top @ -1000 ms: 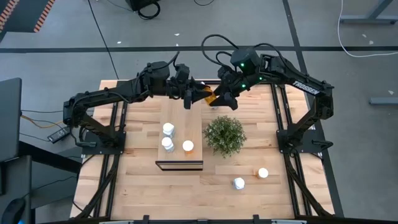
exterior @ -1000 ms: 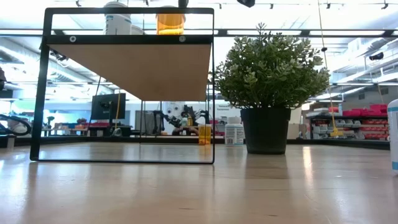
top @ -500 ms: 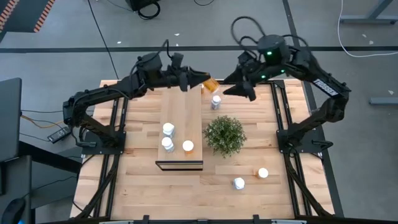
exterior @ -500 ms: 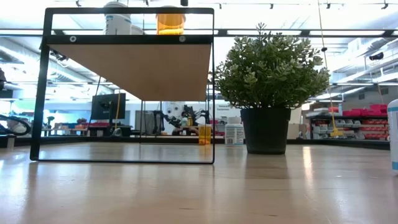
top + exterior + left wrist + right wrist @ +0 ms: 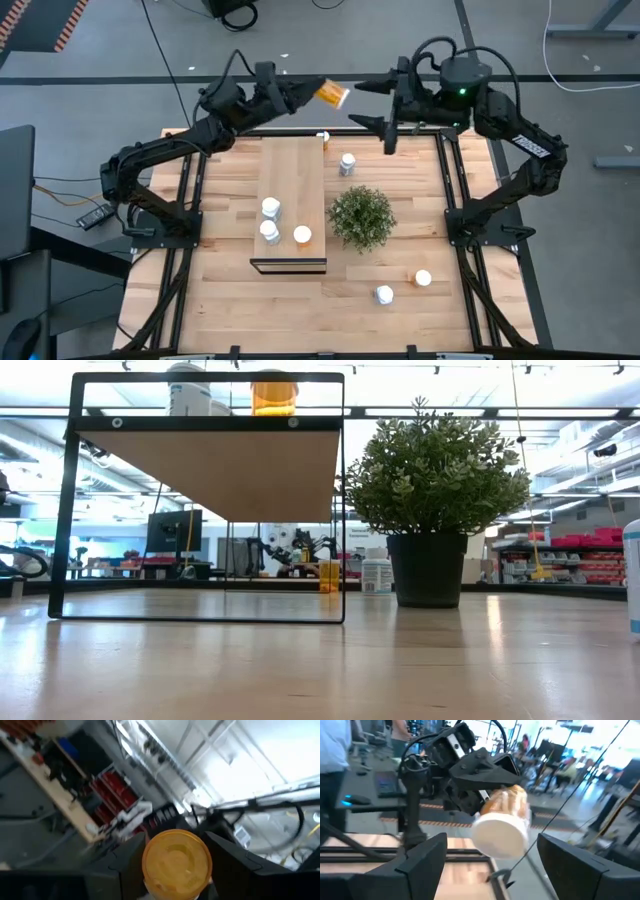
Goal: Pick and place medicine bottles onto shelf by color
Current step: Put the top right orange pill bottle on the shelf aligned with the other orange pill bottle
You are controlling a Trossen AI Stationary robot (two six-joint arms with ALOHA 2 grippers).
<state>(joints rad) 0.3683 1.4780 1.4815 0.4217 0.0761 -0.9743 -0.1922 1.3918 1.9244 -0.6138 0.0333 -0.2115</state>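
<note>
High view shows the left gripper [image 5: 318, 92] clamped on an orange bottle [image 5: 333, 94] near the frame's top centre, raised above the far end of the shelf [image 5: 292, 170], probably so the right gripper can take it. Just right of it, the right gripper [image 5: 383, 103] stands spread open and empty, apparently lined up to take the bottle. Two white bottles [image 5: 270, 208] share the shelf's lower end.

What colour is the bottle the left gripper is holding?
Orange with a white cap, clearest in the right wrist view.
</note>
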